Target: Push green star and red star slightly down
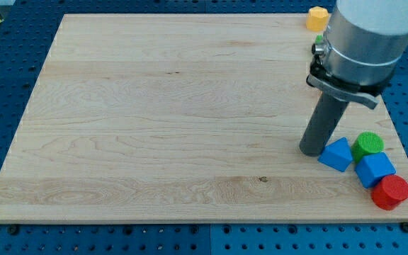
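Observation:
My tip (311, 151) rests on the wooden board (161, 120) at the view's right, touching or almost touching the left side of a blue triangular block (336, 154). A sliver of a green block (319, 40) shows at the top right, mostly hidden behind the arm (363, 35); its shape cannot be made out. No red star shows in the view; it may be hidden behind the arm.
A green cylinder (368, 144), a blue cube (374, 169) and a red cylinder (390, 192) cluster at the bottom right, right of the blue triangular block. A yellow hexagonal block (318, 17) sits at the board's top edge, left of the arm.

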`<state>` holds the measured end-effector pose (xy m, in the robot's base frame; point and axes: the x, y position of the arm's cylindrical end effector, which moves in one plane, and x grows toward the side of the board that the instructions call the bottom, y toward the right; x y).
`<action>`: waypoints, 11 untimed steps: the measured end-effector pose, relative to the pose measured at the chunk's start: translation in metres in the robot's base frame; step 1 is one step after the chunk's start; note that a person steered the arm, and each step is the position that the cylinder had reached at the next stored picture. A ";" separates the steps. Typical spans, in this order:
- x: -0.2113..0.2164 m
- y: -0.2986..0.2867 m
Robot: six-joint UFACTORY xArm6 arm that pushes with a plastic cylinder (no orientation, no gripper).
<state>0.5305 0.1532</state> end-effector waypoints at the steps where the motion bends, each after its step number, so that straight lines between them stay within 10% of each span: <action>1: -0.012 -0.010; 5: -0.247 -0.026; 8: -0.270 0.091; 11: -0.217 0.078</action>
<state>0.3136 0.2310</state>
